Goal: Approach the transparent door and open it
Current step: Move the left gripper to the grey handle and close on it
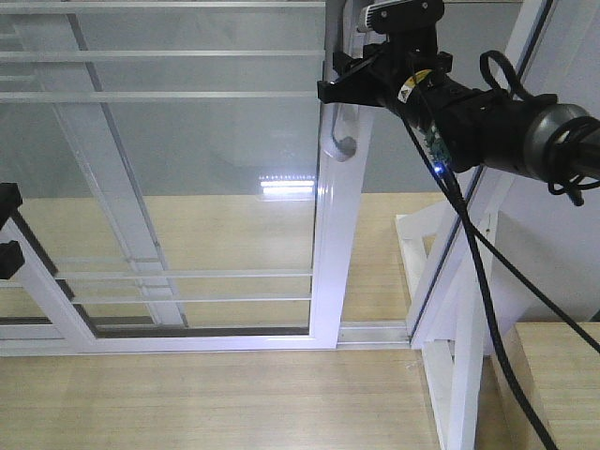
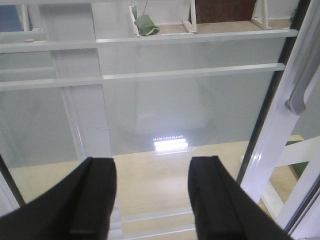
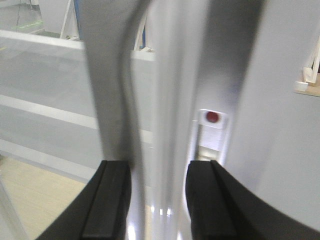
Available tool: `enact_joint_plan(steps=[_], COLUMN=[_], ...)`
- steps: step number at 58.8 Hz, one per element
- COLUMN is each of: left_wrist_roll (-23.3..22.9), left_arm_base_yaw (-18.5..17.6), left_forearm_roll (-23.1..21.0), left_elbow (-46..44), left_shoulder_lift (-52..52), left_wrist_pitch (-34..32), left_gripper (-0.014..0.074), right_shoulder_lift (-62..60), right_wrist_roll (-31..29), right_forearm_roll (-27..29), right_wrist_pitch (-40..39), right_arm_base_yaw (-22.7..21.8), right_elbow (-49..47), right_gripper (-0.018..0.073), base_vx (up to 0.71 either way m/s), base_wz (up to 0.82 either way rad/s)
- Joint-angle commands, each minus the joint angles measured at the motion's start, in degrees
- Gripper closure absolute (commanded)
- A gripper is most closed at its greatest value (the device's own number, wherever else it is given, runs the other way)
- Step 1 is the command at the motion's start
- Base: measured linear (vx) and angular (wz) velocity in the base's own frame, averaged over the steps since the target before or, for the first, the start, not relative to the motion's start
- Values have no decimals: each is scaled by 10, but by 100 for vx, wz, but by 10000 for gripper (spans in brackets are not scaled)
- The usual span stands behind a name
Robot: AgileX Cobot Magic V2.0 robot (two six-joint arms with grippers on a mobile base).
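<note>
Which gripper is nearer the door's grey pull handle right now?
Right. The right gripper is at the pull handle, straddling that edge of the transparent door. The left gripper sits open, back from the glass, with the handle up to its right.

The floor [image 1: 187, 403] is pale wood. A bright light patch [image 1: 286, 186] shows at its far edge. A white rack [image 1: 459, 394] stands at its right edge.
</note>
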Motion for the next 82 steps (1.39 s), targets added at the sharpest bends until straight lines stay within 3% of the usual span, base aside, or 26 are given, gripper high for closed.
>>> enact_joint_plan(steps=[1, 17, 24, 38, 50, 61, 82], left_wrist_roll=[-6, -6, -6, -4, -4, -4, -4], left_arm_base_yaw=[-1, -1, -2, -3, -69, -130, -147], left_forearm_roll=[-6, -6, -6, -4, 1, 1, 1], left_elbow=[-18, -18, -18, -20, -22, -72, -267], left_shoulder_lift=[-1, -1, -1, 38, 118, 227, 482], left_wrist_pitch=[-49, -51, -71, -136, -245, -327, -406], left_gripper=[134, 134, 134, 134, 134, 134, 134], right_shoulder_lift=[-58, -189, -271, -478, -632, -696, -702], right_wrist_roll=[1, -45, -60, -60, -61, -60, -60], right_forearm_roll=[0, -4, -2, 2, -2, -2, -4], right_wrist_pitch=[-29, 105, 107, 122, 203, 273, 276], right_arm_base_yaw=[-1, -2, -18, -95, -116, -116, -116], right_elbow=[-17, 25, 110, 306, 383, 415, 417], right_gripper=[219, 218, 218, 218, 218, 218, 224], base_vx=[0, 0, 0, 0, 0, 0, 0], base_wz=[0, 0, 0, 0, 0, 0, 0])
